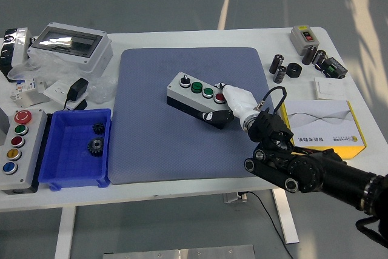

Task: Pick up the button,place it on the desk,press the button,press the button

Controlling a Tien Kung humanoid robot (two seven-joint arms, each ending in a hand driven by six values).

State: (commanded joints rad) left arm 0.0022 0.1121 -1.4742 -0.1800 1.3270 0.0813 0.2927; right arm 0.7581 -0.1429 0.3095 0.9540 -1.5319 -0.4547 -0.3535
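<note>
The button box [193, 96] is grey with a black base and has a black knob, two green buttons and a red button on top. It lies on the blue mat [151, 144], near the middle. My right hand [225, 105] comes in from the lower right and is shut on the box's right end. Its white fingers [235, 96] lie over the top by the red button. Its black thumb [211, 115] presses the front side. The left arm is out of view.
A blue bin [63, 171] with two gears stands at the left. A control box [25, 156] with coloured buttons lies beside it. A clear-lid enclosure [70, 44] and a power adapter [76, 90] are at back left. A yellow box [327, 127], black cylinders [279, 65] and a switch box [303, 36] are at right.
</note>
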